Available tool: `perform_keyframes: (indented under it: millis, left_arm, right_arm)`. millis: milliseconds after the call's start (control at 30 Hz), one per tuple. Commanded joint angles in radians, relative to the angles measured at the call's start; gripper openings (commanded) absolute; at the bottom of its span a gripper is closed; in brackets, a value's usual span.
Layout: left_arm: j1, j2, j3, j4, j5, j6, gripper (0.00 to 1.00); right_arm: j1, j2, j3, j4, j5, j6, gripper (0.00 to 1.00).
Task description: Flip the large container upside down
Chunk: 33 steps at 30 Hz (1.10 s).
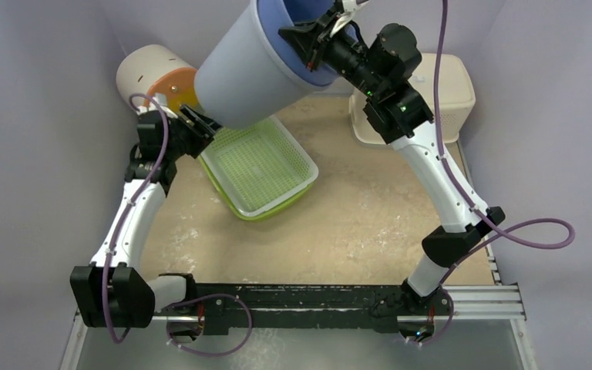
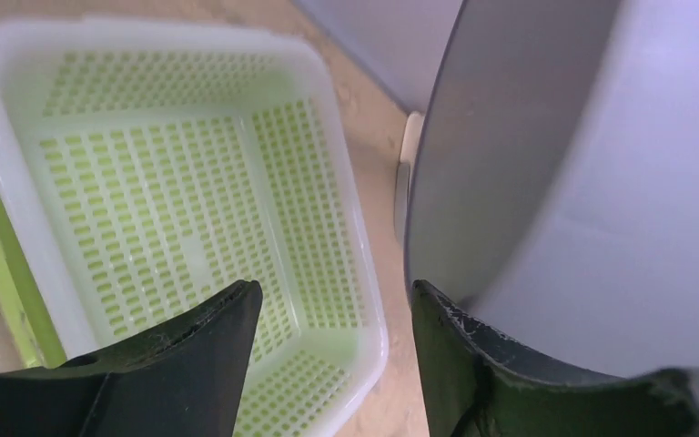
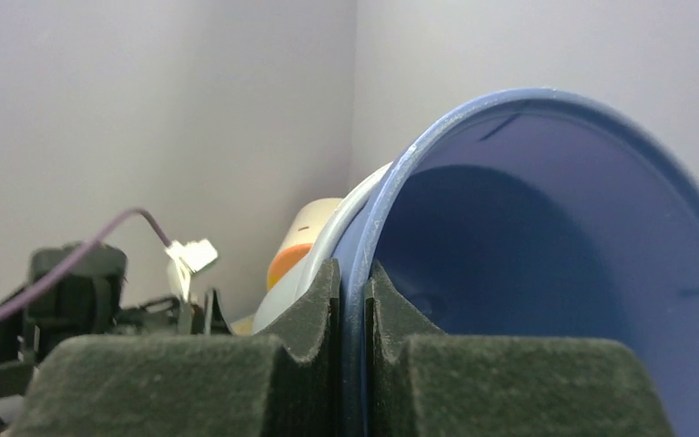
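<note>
The large container [image 1: 254, 69] is a pale blue bucket with a darker blue one inside [image 3: 555, 273]. It hangs tilted in the air at the back, mouth up and to the right, base down and to the left. My right gripper [image 1: 312, 48] is shut on its rim, one finger inside and one outside [image 3: 353, 269]. My left gripper [image 1: 200, 123] stands open by the bucket's lower end. In the left wrist view the gap between its fingers [image 2: 335, 296] holds nothing, and the right finger lies along the bucket's wall [image 2: 582, 182].
A green mesh basket [image 1: 258, 166] lies on the table under the bucket's base [image 2: 18, 209]. A white cylinder with an orange end [image 1: 154, 73] lies at the back left [image 3: 305, 241]. A white lidded box [image 1: 447, 89] stands back right. Walls close in on three sides.
</note>
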Motion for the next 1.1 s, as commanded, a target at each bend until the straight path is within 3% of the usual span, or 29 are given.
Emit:
perform_keyframes:
  millis: [0,367,800,1067]
  left_arm:
    - [0.007,0.007,0.205,0.033,0.058,-0.017,0.63]
    - [0.012,-0.04,0.299,0.033,0.071,-0.107,0.64]
    - [0.012,-0.03,0.294,0.025,0.096,-0.113,0.65]
    - [0.012,-0.044,0.269,-0.028,0.119,-0.103,0.5]
  right_arm:
    - [0.003,-0.077,-0.034,0.21,-0.068,0.04,0.0]
    - [0.044,-0.009,-0.082,-0.008,-0.244,0.015,0.0]
    - [0.117,0.018,-0.116,-0.02,-0.2,-0.018,0.0]
    - [0.118,0.05,-0.072,-0.051,-0.185,-0.055,0.0]
